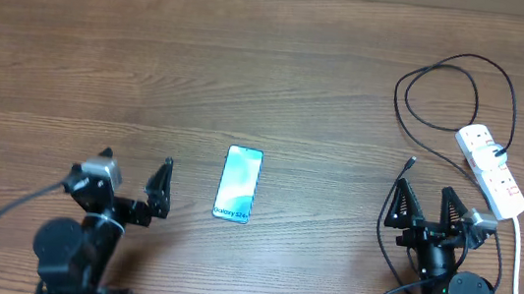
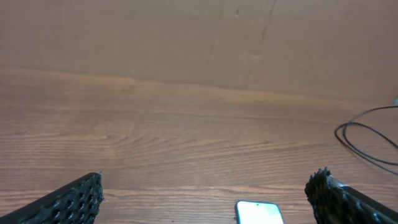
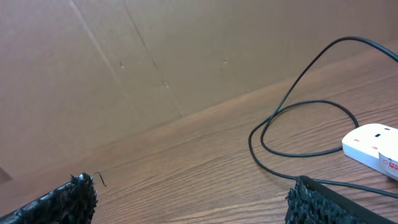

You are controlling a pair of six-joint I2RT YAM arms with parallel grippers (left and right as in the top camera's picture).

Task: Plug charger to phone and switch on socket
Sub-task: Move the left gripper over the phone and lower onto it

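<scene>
The phone [image 1: 238,184], a slim glossy slab with a pale blue screen, lies flat on the wood-grain table [image 1: 282,60] near mid-table, screen up. In the left wrist view only its top edge shows. Well off at its 3 o'clock the charger [image 1: 397,91], a thin black cable, runs in loose loops; its small tip [image 1: 411,163] rests on bare wood and its plug end meets the socket [image 1: 492,171], a long white strip with red switches. The strip's thick white cord [image 1: 516,265] leaves the frame at 5 o'clock. The left gripper [image 1: 130,177] at the phone's 9 o'clock and the right gripper [image 1: 426,195] at its 3 o'clock both gape wide, ridged black pads holding nothing.
</scene>
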